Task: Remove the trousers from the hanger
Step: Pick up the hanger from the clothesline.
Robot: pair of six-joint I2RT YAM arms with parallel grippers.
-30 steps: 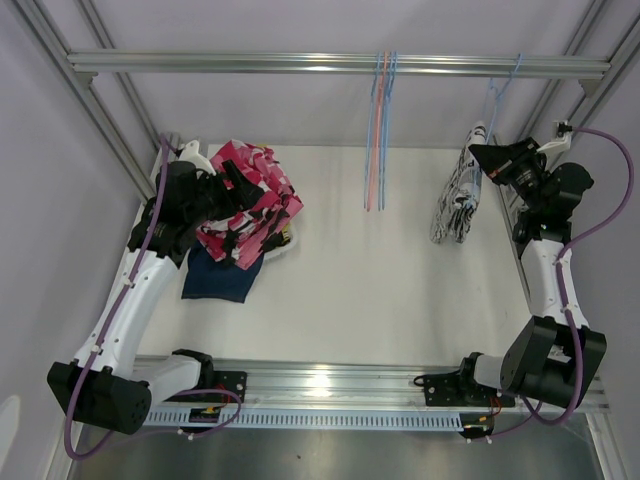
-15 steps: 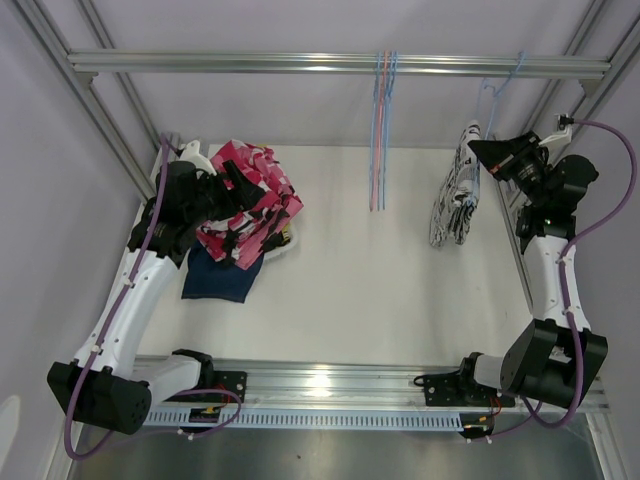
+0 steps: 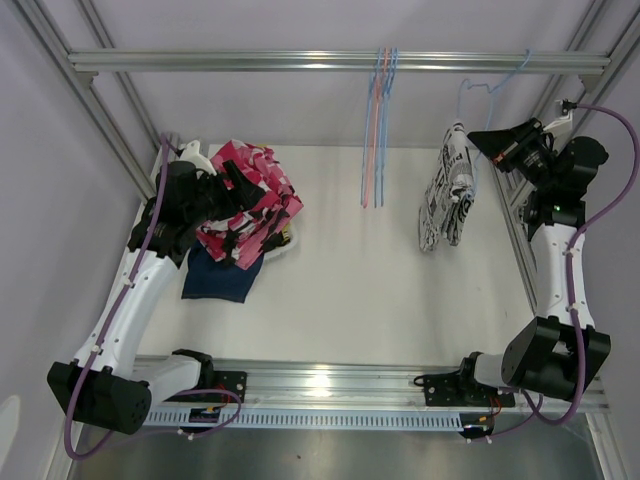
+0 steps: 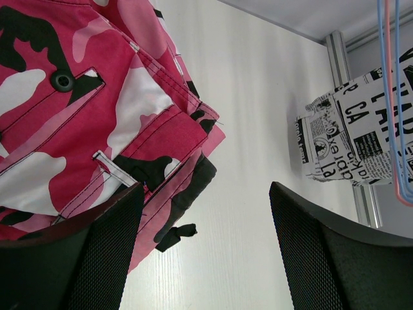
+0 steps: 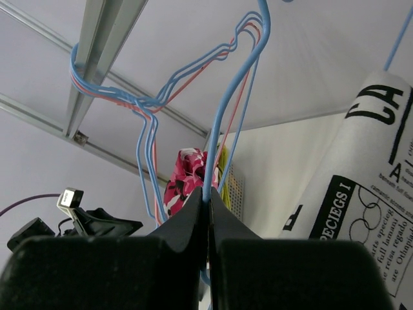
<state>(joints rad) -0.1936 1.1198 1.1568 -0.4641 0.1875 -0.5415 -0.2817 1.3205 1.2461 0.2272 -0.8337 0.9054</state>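
Saw the right fingers clenched on the wire of the blue hanger, raised at 2 o'clock in the overhead view. Found the newsprint trousers draped from that hanger, above the counter. Found the left fingers released, spread wide, gripping nothing, just over the edge of the pink camouflage trousers at 10 o'clock. Noted that pair topping a pile, navy trousers poking out toward 7 o'clock, yellow cloth at its 4 o'clock edge. Spotted bare hangers on the rail at 12 o'clock.
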